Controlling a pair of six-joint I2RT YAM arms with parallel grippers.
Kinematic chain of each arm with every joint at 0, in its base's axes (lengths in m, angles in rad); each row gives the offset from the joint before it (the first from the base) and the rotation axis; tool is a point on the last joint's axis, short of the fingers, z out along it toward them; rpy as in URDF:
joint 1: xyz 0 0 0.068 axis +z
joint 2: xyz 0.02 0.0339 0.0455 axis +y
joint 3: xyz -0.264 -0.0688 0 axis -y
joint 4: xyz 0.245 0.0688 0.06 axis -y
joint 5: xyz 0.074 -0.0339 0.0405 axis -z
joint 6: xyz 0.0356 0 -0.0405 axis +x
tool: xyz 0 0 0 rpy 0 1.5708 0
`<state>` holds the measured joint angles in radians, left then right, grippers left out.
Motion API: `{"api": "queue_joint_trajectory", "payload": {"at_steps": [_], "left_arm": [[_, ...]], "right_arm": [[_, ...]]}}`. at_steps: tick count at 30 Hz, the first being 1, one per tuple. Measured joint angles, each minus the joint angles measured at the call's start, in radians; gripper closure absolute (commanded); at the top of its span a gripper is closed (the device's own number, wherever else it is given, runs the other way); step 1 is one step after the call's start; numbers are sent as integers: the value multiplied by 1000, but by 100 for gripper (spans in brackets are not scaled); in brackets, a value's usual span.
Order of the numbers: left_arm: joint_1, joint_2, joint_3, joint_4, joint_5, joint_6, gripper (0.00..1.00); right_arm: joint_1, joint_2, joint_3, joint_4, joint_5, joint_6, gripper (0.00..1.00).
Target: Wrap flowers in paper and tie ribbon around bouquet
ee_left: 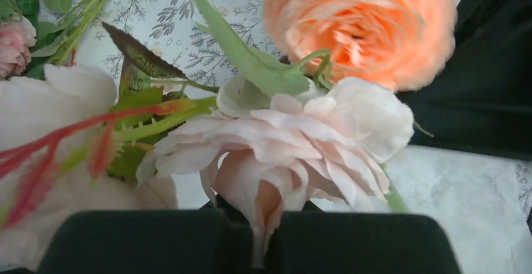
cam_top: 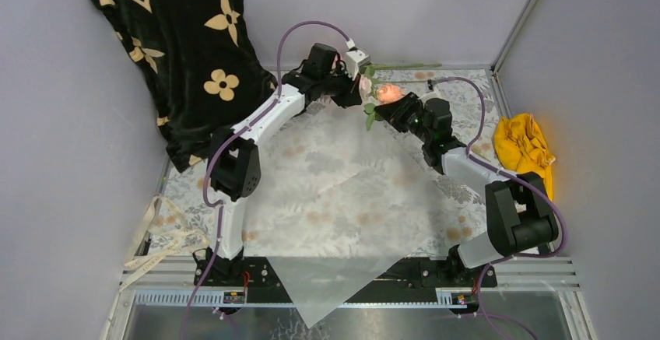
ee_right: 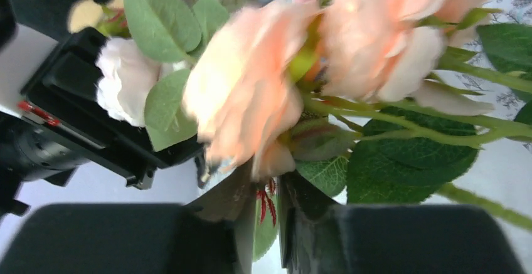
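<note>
At the far left of your worktop [cam_top: 467, 106], the ribbon [cam_top: 167, 239] lay in loose loops by the near-left edge, right beside the left arm's base, and the black cloth [cam_top: 179, 36] with cream flower shapes hung in the back-left corner. Your left arm rose from its base, bent at the elbow and stretched forward and to the right, which put the left gripper [cam_top: 359, 85] at the far middle of the worktop. Its wrist view showed the left gripper [ee_left: 257, 242] clenched, with a pale pink petal of the flowers [ee_left: 295, 142] pinched between the pads. The paper [cam_top: 350, 200] lay spread flat between the two arms, with one corner hanging over the near edge. The flowers [cam_top: 387, 91] were just beyond its far edge, between the two grippers, with their stems trailing right along the back. Your right arm reached forward and to the left in a matching bend, and the right gripper [cam_top: 387, 110] was against the blooms from the near side. In its wrist view the right gripper [ee_right: 257, 236] stood slightly parted with leaves in the gap, and I could not tell whether it gripped them. The yellow cloth [cam_top: 525, 145] sat bunched at the right edge.
</note>
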<state>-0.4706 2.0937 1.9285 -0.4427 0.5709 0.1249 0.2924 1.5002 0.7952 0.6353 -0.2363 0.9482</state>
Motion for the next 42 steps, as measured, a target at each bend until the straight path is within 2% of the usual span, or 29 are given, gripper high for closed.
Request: {"api": "queue_joint_trajectory", "payload": {"at_steps": [1,3,6,11,14,18,23,27,34,36,37,38,39,40,42], "left_arm": [[0,3,-1,0,-10,0,100],[-2,13,-2,1,-32,1,100],[3,30,-2,2,-64,1,100],[30,63,-8,3,-104,2,100],[42,85,-16,6,-129,9,100],[53,93,-47,7,-153,20,100],[53,93,-76,23,-153,29,100],[53,93,-83,24,-154,35,100],[53,72,-97,24,-153,47,100],[53,66,-97,24,-149,45,100],[53,63,-97,24,-145,41,100],[53,59,-97,23,-139,37,100],[53,55,-97,23,-132,34,100],[53,51,-97,23,-124,28,100],[53,42,-96,23,-117,22,100]], "right_arm": [[1,-2,6,-30,-20,-29,56],[3,4,61,-163,-61,-124,43],[3,43,245,-446,-111,-327,31],[3,90,577,-877,-129,-678,27],[-5,113,695,-1040,-87,-837,27],[-19,200,769,-1164,-82,-1021,26],[-32,331,774,-1188,-206,-1168,31],[-31,368,752,-1097,-306,-1219,29],[-31,459,790,-972,-348,-1291,27],[-31,500,811,-957,-360,-1305,32],[-31,519,818,-950,-365,-1310,44],[-31,537,824,-943,-371,-1312,63],[-31,547,825,-935,-376,-1316,77],[-31,557,825,-932,-378,-1308,87],[-31,560,824,-922,-394,-1305,93]]}}
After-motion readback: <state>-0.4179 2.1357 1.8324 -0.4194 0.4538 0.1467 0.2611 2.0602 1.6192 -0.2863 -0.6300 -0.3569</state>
